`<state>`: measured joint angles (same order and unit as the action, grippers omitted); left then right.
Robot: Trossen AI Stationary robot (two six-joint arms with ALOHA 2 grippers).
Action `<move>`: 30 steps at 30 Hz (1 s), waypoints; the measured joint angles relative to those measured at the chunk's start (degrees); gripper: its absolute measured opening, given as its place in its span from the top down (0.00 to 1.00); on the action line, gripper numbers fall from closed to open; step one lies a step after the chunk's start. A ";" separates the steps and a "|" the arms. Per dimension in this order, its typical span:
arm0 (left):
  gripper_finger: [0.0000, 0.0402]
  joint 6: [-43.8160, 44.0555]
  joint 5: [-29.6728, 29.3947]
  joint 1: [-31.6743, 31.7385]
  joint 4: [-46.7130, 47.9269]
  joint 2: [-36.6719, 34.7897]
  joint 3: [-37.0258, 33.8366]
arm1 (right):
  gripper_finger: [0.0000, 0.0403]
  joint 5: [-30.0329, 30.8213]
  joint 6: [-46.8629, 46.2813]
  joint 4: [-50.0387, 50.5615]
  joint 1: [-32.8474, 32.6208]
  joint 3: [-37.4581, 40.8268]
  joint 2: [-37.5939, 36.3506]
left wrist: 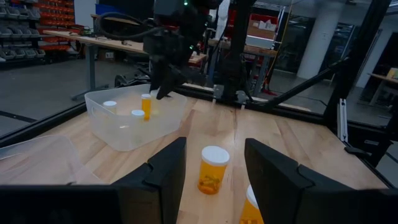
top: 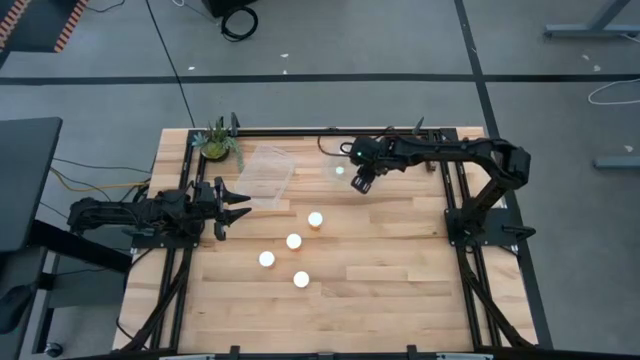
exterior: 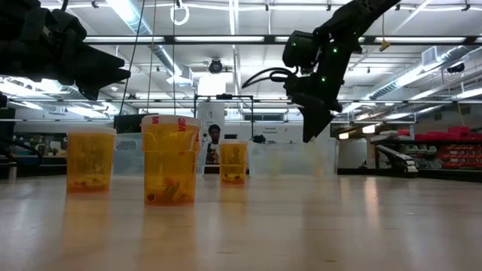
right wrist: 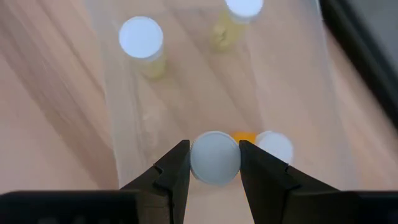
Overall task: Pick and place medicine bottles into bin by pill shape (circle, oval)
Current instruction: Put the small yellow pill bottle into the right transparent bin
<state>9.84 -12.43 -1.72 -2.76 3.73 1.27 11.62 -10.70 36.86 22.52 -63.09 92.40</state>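
Observation:
My right gripper (top: pixel 358 186) hangs over a clear bin (left wrist: pixel 118 134) near the table's far edge, shut on a medicine bottle with a white cap (right wrist: pixel 214 157). Three bottles (right wrist: pixel 142 38) stand in that bin below it. Several amber bottles with white caps (top: pixel 293 241) stand upright on their bases in the middle of the table. My left gripper (top: pixel 235 205) stays level and open at the table's left edge. One bottle (left wrist: pixel 213 169) stands well ahead of its fingers, untouched. My right gripper pinches the bottle's round white cap (right wrist: pixel 214 149) between its two fingers (right wrist: pixel 174 165), one on each side. It comes from above, slanting down. The cap faces up the fingers and the body below it is hidden. The bottle is down inside the bin.
A second clear bin (top: pixel 265 175) lies left of the first. A small green potted plant (top: pixel 216 142) stands at the far left corner. Black frame rails (top: pixel 300 131) run along the table's far edge and its sides. Bare wood lies toward the near edge.

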 joint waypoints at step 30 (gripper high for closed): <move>0.57 -0.01 0.00 0.00 0.00 0.00 0.01 | 0.64 -2.02 -5.59 -6.43 0.71 5.95 -0.07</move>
<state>9.82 -12.43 -1.73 -2.75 3.74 1.28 9.61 -16.28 30.43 23.22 -57.14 92.33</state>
